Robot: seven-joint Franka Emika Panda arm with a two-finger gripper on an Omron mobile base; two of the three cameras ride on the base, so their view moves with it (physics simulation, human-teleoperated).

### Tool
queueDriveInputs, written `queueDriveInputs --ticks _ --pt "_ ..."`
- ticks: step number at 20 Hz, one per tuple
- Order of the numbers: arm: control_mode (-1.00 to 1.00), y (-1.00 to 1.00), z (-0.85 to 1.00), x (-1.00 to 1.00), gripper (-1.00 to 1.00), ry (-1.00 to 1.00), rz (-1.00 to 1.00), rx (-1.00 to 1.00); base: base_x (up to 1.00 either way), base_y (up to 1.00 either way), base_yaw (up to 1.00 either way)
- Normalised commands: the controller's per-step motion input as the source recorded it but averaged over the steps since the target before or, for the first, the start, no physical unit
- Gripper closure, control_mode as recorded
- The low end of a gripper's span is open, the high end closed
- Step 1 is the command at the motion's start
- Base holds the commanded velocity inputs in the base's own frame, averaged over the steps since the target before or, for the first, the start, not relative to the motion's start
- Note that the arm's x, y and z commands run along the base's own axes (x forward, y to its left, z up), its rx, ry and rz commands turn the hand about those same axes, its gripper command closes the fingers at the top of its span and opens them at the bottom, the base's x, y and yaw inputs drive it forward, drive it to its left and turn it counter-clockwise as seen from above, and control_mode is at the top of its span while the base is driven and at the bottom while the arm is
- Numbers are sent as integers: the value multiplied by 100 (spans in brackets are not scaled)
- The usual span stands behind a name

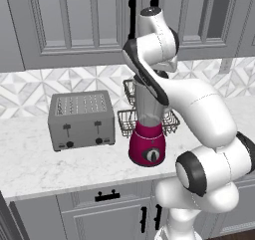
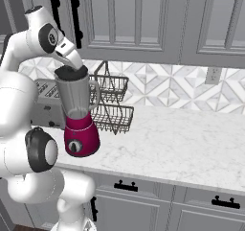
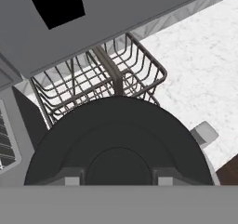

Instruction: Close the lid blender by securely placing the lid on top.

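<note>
- Blender [image 2: 79, 120] stands upright on the marble counter [image 2: 182, 134], near its front edge, just right of the toaster [image 1: 82, 119] in the left base view.
- Base is magenta, with a round dial [image 1: 152, 155] facing the front; the clear greyish jar widens upward and its side handle [image 2: 97, 95] points to the right in the right base view.
- Lid [image 2: 72, 73] is a round black cap, seated level on the jar rim in the right base view. In the hand view the lid [image 3: 118, 144] takes up the lower centre, seen from above.
- Gripper [image 2: 72, 63] is directly above the lid, at its top surface. Finger tips [image 3: 72, 175] sit on either side of the raised centre of the lid.
- Jaw state: cannot tell whether the tips clamp the lid or merely rest beside its centre.
- Wire basket [image 3: 116, 74], two-tiered, stands behind the blender against the tiled backsplash [image 2: 167, 88].
- Grey cabinets [image 2: 143, 19] hang above the counter; drawers with black handles [image 2: 125, 186] run below it.
</note>
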Motion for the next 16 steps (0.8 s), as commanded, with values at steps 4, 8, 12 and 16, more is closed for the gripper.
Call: queueDriveInputs --ticks 4,8,12,16 --pt "-100 0 -29 0 100 0 0 0 0 0 0" --pt "-100 0 -24 -2 100 0 0 0 0 0 0" --pt "-100 0 -21 -17 100 0 0 0 0 0 0" --pt "-100 0 -6 -12 100 0 0 0 0 0 0"
